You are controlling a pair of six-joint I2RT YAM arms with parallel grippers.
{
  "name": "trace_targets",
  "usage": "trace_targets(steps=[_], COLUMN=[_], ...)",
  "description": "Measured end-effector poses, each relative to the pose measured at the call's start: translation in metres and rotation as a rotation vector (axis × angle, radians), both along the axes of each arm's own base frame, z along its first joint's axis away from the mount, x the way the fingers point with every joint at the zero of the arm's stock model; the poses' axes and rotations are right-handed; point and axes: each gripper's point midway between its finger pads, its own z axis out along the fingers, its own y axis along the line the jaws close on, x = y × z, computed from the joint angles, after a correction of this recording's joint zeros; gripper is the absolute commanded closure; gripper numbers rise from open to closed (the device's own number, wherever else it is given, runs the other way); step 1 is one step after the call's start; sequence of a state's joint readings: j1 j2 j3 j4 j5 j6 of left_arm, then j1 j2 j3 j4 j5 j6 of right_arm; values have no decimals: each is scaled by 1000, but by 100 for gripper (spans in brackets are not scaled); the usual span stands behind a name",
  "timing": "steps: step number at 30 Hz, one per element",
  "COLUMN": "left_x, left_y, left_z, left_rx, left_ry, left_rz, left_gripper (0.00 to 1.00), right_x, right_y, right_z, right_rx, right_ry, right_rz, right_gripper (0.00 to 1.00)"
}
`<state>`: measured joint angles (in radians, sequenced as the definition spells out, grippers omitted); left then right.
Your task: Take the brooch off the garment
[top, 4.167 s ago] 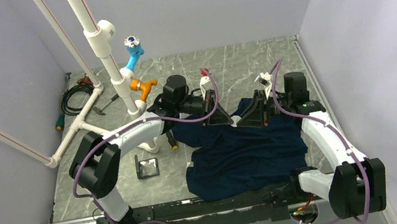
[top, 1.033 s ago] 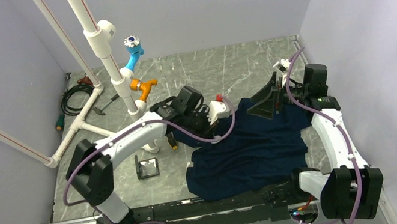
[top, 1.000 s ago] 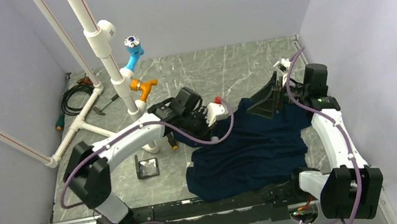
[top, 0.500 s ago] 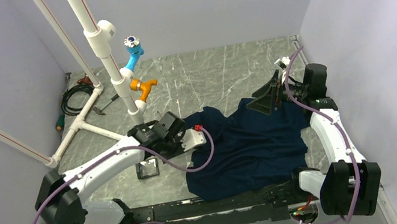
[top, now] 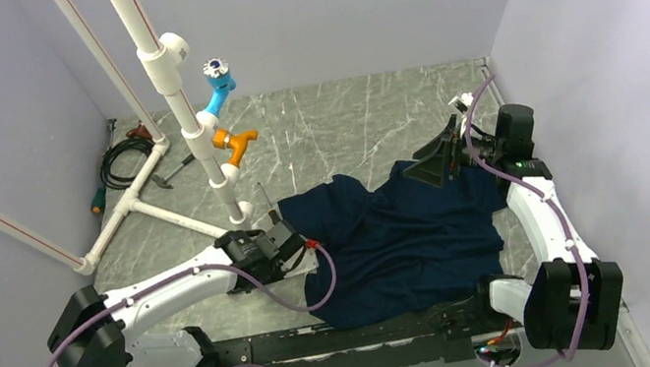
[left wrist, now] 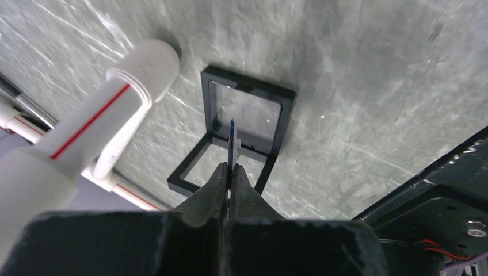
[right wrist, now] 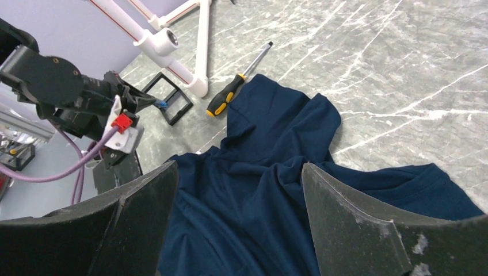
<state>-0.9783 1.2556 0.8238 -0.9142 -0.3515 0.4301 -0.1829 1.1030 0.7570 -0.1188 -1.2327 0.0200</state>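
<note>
The garment (top: 400, 241), a dark navy T-shirt, lies crumpled on the marble floor at centre right; the right wrist view also shows this cloth (right wrist: 270, 172). My left gripper (left wrist: 231, 168) is shut on the brooch (left wrist: 231, 141), a thin blue disc seen edge-on. It hangs just above a small black framed box (left wrist: 247, 109), left of the shirt. From the right wrist, the brooch (right wrist: 163, 105) shows as a blue speck at the left fingertips. My right gripper (right wrist: 239, 167) stands open over the shirt's far right part (top: 437, 163), holding nothing.
A white pipe frame (top: 176, 89) rises at the back left, carrying a light-blue fitting (top: 219, 79) and an orange one (top: 234, 142). Its pipe (left wrist: 115, 109) runs close beside the box. A yellow-and-black screwdriver (right wrist: 230, 95) lies at the shirt's left edge. Cables (top: 122, 157) lie far left.
My left arm has swung from the shirt's far left edge toward the near left, carrying the brooch to above the black box. The right gripper has opened wider and moved a little to the right.
</note>
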Motion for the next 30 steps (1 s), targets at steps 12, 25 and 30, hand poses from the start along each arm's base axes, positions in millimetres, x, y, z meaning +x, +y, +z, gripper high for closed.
trace_targets(steps=[12, 25, 30], left_x=[5, 18, 19], left_y=[34, 28, 29], left_z=[-17, -30, -35], left_rx=[213, 241, 254], left_ry=[-66, -103, -114], left_rz=[29, 45, 47], left_gripper=[100, 100, 95], right_x=[-1, -2, -2], right_y=[0, 0, 0], right_z=[-4, -4, -4], right_rx=[-1, 0, 0], right_ry=[10, 14, 14], right_rz=[-5, -5, -5], right_gripper=[18, 18, 18])
